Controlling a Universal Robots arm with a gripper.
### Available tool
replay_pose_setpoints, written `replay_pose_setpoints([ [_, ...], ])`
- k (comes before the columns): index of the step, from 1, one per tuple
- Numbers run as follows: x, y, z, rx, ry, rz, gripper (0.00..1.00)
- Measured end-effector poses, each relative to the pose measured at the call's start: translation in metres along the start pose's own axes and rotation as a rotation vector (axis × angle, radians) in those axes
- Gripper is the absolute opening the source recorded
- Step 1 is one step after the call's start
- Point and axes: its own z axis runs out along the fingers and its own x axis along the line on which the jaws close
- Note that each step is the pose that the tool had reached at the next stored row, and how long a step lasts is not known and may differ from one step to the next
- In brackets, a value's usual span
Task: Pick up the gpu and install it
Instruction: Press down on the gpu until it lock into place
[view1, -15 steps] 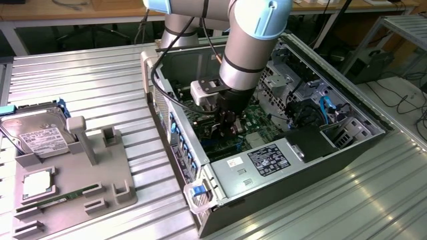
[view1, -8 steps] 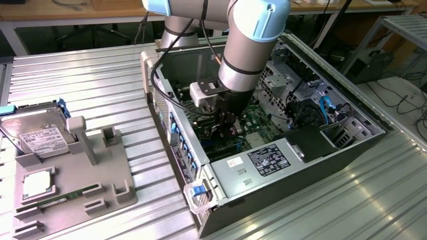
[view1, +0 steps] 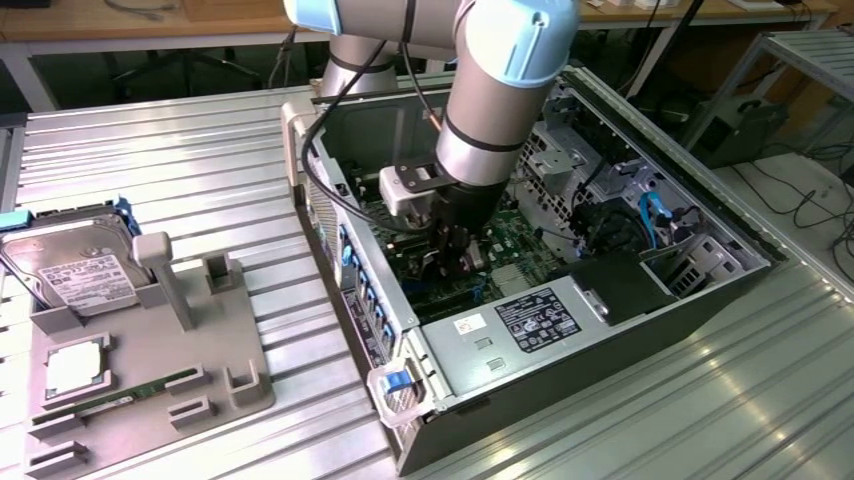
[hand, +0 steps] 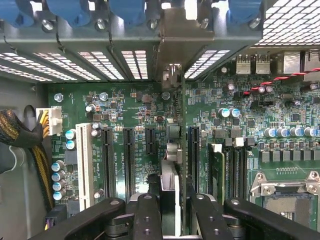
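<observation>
One card, the gpu (hand: 170, 165), stands on edge between the gripper (hand: 170, 220) fingers, which pinch it from both sides. Its long axis runs straight away from the wrist toward the case's rear wall (hand: 175, 35), its bracket end reaching the slot openings there. It sits over the motherboard (hand: 235, 100), between black expansion slots (hand: 128, 160), inside the open computer case (view1: 534, 330). Room either side looks tight.

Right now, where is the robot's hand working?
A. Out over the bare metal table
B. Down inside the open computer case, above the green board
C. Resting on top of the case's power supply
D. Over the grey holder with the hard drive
B: in the exterior view the hand reaches down into the open computer case, and the wrist view looks at the green board with its slots.
</observation>
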Motion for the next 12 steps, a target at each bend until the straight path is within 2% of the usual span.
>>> replay_pose_setpoints([
  [3,0.0004,0.0002,0.0043,-0.0009,0.0023,0.0,0.27],
  [6,0.0002,0.0001,0.0053,-0.0002,0.0004,0.0,0.27],
  [12,0.0002,0.0001,0.0053,-0.0002,0.0004,0.0,0.27],
])
